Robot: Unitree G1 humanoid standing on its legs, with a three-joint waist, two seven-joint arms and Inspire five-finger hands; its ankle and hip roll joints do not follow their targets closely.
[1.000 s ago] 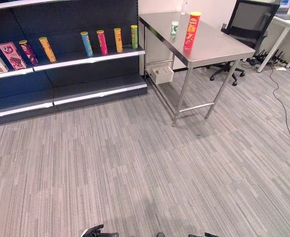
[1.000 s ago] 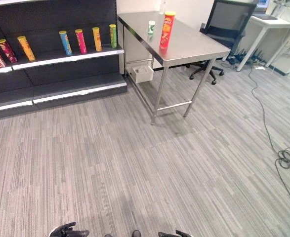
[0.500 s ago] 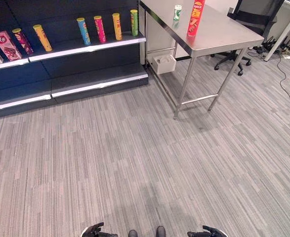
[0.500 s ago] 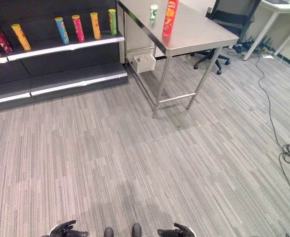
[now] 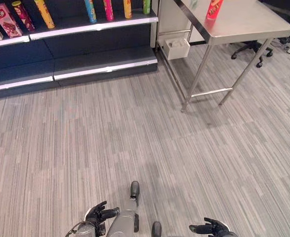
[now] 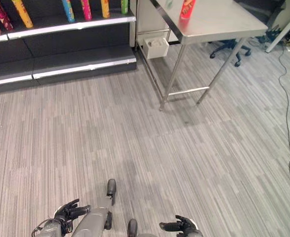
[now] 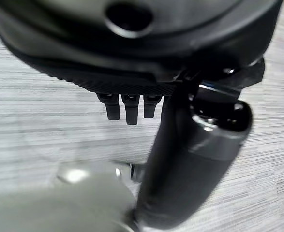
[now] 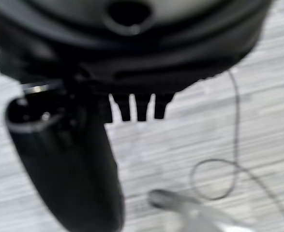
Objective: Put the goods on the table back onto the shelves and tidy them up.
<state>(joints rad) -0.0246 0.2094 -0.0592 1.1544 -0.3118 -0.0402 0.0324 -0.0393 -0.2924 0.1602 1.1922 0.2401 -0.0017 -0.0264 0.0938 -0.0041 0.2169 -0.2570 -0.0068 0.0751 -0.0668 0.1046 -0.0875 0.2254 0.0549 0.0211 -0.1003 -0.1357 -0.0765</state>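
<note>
One red cylindrical snack can (image 5: 214,9) stood on the far-right steel table (image 5: 243,22); six cans lined the far-left dark shelf (image 5: 93,27). The left hand (image 5: 99,214) and right hand (image 5: 210,228) hung relaxed, fingers spread, holding nothing.

Head stereo pair high, facing down over shared floor (image 5: 135,128); wrist cameras close behind fingers.

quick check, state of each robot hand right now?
Left robot hand: open, fingers relaxed, holding nothing, low over the floor.
Right robot hand: open, fingers relaxed, holding nothing.
</note>
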